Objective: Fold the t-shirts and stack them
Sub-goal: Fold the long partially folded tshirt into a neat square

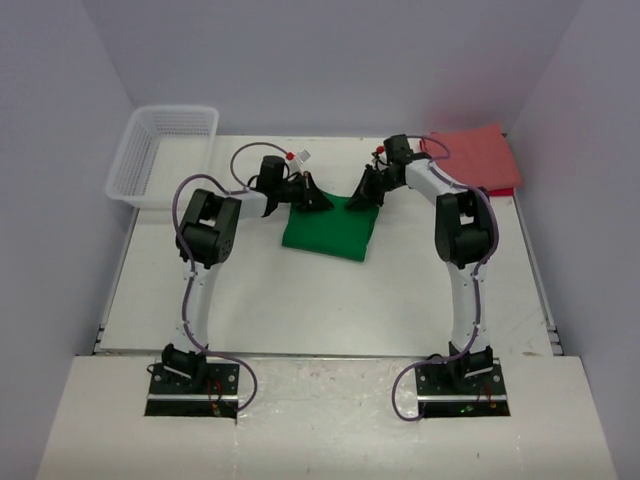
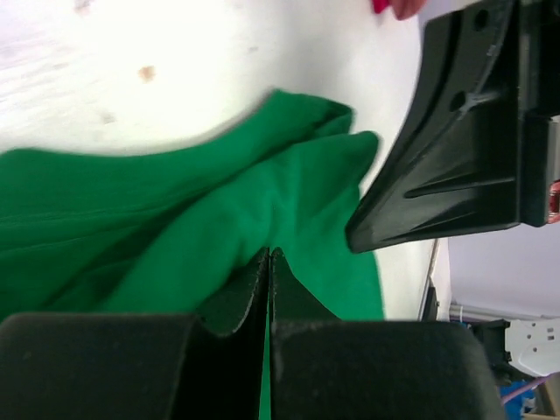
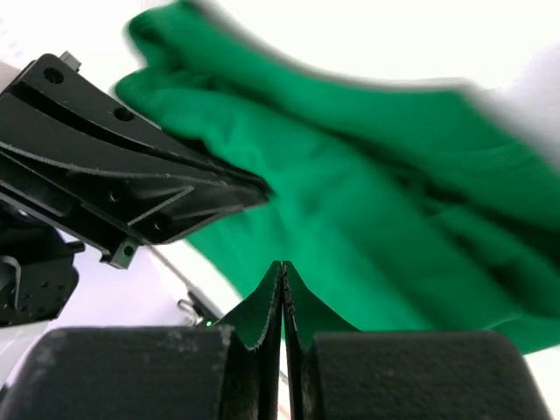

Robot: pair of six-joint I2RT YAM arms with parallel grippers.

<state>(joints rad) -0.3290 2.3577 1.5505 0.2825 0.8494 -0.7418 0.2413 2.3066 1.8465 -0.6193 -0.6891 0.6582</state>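
Overhead: bright green soft cloth t-shirt [image 1: 328,232], folded to a rough rectangle, flat on the white desk [image 1: 300,300], a little toward twelve o'clock from the middle. White-and-black left arm [image 1: 205,230] bent in from eight o'clock, matching right arm [image 1: 462,228] bent in from four o'clock. Down at the shirt's far edge, the left jaws at about eleven o'clock and the right jaws at about one o'clock, near each other but apart.

Pressed together and clamped on the green shirt, the left jaws: in the left wrist view, black tips meeting in a thin seam, green cloth rising to them on both sides, a sliver of green in the seam lower down. Likewise pressed together on the same shirt, the right jaws: in the right wrist view, tips meeting with green cloth gathered against both. In each wrist view, the other arm's black jaws close by, at two o'clock in the left one and at nine o'clock in the right one, over the rumpled, layered far edge of the cloth.

Salmon-red soft cloth t-shirt [image 1: 478,158], folded flat, at the desk's one-o'clock corner, well apart from the green one and just beyond the right arm's wrist. White plastic mesh basket [image 1: 150,165] at the eleven-o'clock corner. Purple cable [image 1: 178,212] looped along the left arm, another along the right.
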